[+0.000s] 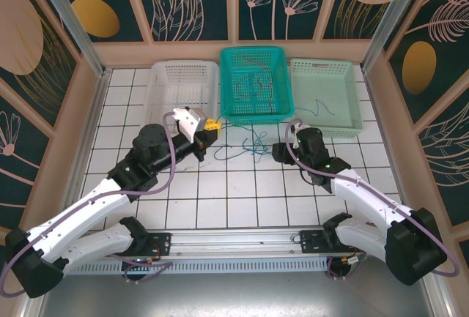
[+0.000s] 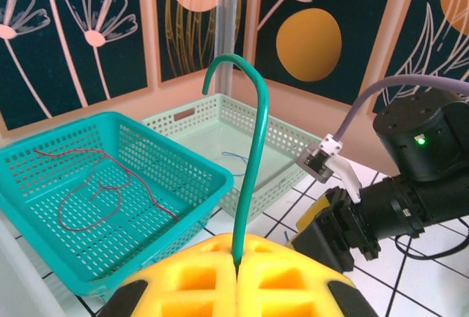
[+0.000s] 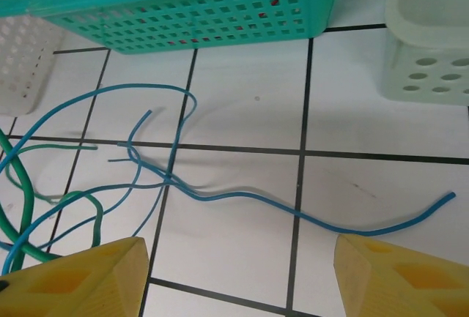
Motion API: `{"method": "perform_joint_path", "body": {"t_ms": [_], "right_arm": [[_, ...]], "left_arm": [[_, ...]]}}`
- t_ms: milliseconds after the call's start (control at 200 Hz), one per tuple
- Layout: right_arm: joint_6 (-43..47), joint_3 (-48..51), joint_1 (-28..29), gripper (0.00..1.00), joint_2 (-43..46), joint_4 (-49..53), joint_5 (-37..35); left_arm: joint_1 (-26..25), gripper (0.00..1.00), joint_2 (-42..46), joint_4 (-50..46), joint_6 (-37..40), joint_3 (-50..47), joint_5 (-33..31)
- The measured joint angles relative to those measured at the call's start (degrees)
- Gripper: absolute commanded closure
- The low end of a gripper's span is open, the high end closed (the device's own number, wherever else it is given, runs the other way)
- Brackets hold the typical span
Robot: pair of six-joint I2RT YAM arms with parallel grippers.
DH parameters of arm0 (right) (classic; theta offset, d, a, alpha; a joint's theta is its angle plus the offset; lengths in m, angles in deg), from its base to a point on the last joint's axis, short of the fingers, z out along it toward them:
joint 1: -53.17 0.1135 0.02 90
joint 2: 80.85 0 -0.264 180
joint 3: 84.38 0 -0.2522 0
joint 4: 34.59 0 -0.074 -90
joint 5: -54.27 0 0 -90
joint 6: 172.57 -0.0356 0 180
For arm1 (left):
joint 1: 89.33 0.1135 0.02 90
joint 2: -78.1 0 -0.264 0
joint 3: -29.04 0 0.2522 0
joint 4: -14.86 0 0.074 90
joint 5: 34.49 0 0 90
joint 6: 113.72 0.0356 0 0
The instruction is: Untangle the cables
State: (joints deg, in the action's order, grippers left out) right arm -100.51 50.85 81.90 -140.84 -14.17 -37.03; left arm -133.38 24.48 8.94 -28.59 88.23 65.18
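Left jaws pinch a thin green cable [image 2: 249, 178] that arches upward. Right jaws gape wide, empty, over thin blue cables [image 3: 293, 211] lying on the white tiled bench [image 3: 366, 97] before the far-edge teal plastic basket [image 3: 183, 13].

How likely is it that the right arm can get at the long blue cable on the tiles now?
Probably yes. The right gripper is open, and the blue cable lies uncovered on the tiles just ahead, in line with the gap between its fingers. Nothing stands in the way.
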Motion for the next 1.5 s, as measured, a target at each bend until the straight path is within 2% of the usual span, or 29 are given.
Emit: {"method": "perform_joint_path", "body": {"t_ms": [165, 355, 561, 941, 1381, 1496], "right_arm": [[-1.6, 0.0, -1.9, 0.34, -0.6, 0.2, -0.1], [-4.1, -0.2, -4.4, 0.36, -4.2, -1.3, 4.5], [-6.3, -3.8, -4.4, 0.35, -7.6, -3.6, 10.1], [-9.3, -9.1, -4.6, 0.35, -16.3, -3.8, 15.6], [-14.0, -8.3, -3.5, 0.41, -20.3, -3.9, 20.5], [-14.1, -7.8, -3.4, 0.46, -20.3, -3.8, 20.2]], "left_arm": [[0.0, 1.00, -1.1, 0.0, 0.2, -0.3, 2.3], [0.0, 1.00, -1.3, 0.0, 0.2, -2.0, 4.2], [0.0, 1.00, -2.7, -0.2, 0.8, -2.7, 5.0], [0.0, 1.00, -2.0, 0.0, 2.4, -4.4, 5.0], [0.0, 1.00, -2.3, 3.1, 4.0, -4.6, 4.5], [0.0, 1.00, -2.8, 3.5, 4.3, -4.6, 4.5]]}}
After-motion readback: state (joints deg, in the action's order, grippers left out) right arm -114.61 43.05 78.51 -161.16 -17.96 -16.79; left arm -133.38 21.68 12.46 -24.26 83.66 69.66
